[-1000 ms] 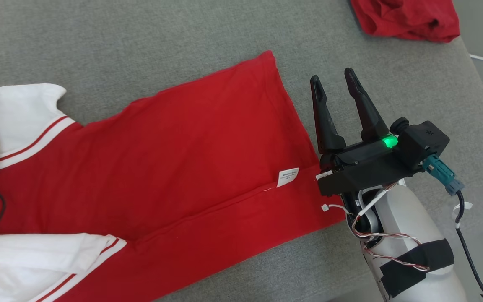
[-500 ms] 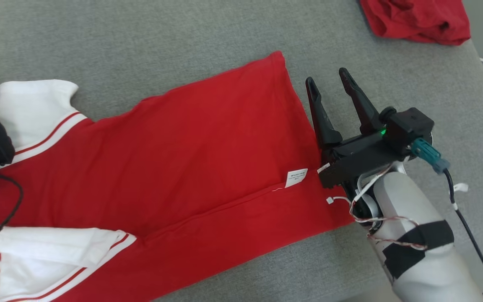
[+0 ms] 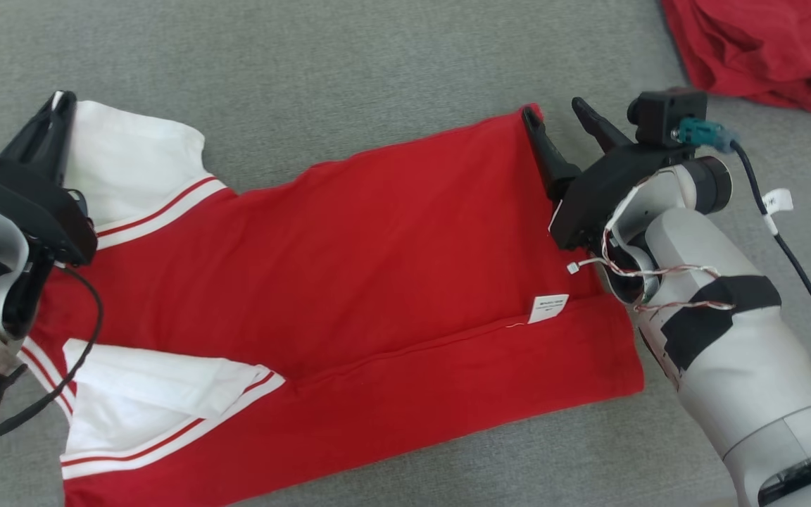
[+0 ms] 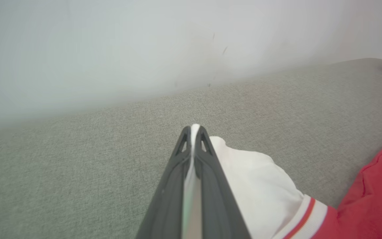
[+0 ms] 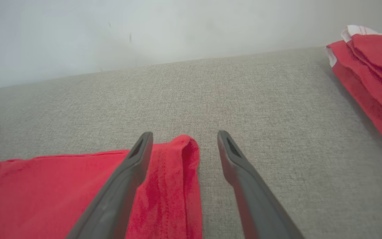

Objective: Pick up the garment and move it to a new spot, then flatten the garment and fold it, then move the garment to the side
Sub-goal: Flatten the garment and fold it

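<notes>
One axis: red-and-white jersey shirt (image 3: pixel 377 232), lengthwise between arms
Left end effector (image 4: pixel 194 128): clamped on white sleeve (image 4: pixel 254 172)
Right end effector (image 5: pixel 184 134): apart, straddling hem (image 5: pixel 174 172)

In front of me is a wide grey cloth-covered surface (image 3: pixel 349 63). A red shirt with white sleeves (image 3: pixel 377 239) lies spread out flat on it, one long side folded in. A second red cloth (image 3: pixel 750 49), all bunched up, lies far off to my right, well apart from the shirt.
</notes>
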{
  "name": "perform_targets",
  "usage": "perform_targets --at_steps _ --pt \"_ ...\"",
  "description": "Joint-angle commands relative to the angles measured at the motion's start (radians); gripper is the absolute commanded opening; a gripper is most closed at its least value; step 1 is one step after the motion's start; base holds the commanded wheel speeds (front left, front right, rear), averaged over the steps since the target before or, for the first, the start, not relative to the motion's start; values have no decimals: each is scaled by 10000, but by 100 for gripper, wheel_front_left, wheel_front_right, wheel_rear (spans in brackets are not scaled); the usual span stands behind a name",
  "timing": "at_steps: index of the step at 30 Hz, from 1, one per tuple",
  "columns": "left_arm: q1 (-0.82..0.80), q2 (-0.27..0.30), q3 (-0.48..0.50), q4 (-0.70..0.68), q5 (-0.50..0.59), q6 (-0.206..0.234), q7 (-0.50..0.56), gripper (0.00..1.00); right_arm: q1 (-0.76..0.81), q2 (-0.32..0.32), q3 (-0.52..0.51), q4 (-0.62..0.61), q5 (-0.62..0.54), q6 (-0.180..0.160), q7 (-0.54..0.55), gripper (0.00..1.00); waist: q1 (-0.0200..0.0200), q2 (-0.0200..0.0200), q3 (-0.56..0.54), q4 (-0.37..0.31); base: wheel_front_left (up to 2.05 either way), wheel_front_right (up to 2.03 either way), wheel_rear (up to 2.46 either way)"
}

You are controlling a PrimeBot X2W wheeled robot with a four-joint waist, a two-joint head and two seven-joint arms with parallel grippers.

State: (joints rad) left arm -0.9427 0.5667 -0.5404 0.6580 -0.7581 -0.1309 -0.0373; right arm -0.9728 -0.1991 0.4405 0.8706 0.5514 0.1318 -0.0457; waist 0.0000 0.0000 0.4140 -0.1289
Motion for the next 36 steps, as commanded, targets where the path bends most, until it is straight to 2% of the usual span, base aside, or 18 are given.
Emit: perform_targets --at_steps 1,11,12,13,14,15,20,26,31,36 --pt "40 -74 -58 -68 5 19 -101 0 -211 -16 112 152 141 -27 81 100 0 0 21 190 0 0 0" --pt "-183 -202 -308 -149 -105 19 -347 0 -929 17 683 1271 784 -27 584 100 0 0 117 410 0 0 0" --pt "-197 -210 -335 -155 -126 19 -361 0 -966 13 756 1360 814 -27 628 96 0 0 125 424 0 0 0" --pt "-210 -210 -361 -154 -151 19 -385 0 -1006 6 814 1446 852 -27 675 31 0 0 134 432 0 0 0" --pt "-227 -206 -384 -160 -178 19 -404 0 -1058 5 855 1540 921 -27 704 7 0 0 146 438 0 0 0" --pt "-245 -206 -402 -163 -200 19 -407 0 -1115 18 891 1622 992 -27 724 0 0 0 160 445 0 0 0" --pt "-329 -230 -507 -109 -238 19 -468 0 -1327 22 1070 1870 1238 -27 679 0 0 0 247 481 0 0 0" --pt "-392 -298 -508 -46 -333 19 -924 0 -1373 -172 1175 1747 1441 -27 -505 0 0 0 126 574 0 0 0" --pt "338 -281 -499 -371 -484 19 -1618 0 -643 -396 1604 1600 1641 -27 -1204 0 0 0 -234 660 0 0 0" --pt "1515 -195 -283 -1344 -542 153 -2122 0 241 -697 1856 1164 2058 -27 -1787 0 0 0 -632 772 0 0 0"
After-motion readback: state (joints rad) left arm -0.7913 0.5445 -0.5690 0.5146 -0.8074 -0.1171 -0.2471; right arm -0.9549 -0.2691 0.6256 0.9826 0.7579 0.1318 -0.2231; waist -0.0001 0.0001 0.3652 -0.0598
